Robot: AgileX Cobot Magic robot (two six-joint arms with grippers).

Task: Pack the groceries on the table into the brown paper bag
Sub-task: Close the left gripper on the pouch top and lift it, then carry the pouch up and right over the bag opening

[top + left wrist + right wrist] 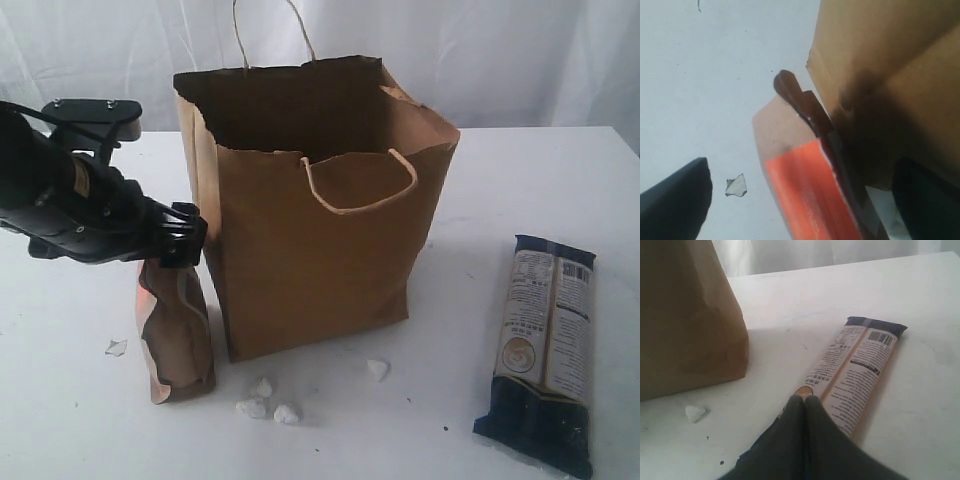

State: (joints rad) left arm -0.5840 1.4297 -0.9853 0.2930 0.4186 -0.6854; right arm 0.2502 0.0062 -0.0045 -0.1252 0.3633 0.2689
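Left gripper (180, 242) gapes astride the brown orange-topped pouch (178, 340) (unclasped), at eight o'clock of the tall brown paper bag (320, 230); right gripper (805, 401) pinched together, empty.

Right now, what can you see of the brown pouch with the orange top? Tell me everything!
The brown pouch is small, crinkled and paper-like, with an orange band near its top. It stands upright on the white table, close beside the paper bag; whether they touch, I cannot tell. The left gripper has its open jaws either side of its top, not closed on it.
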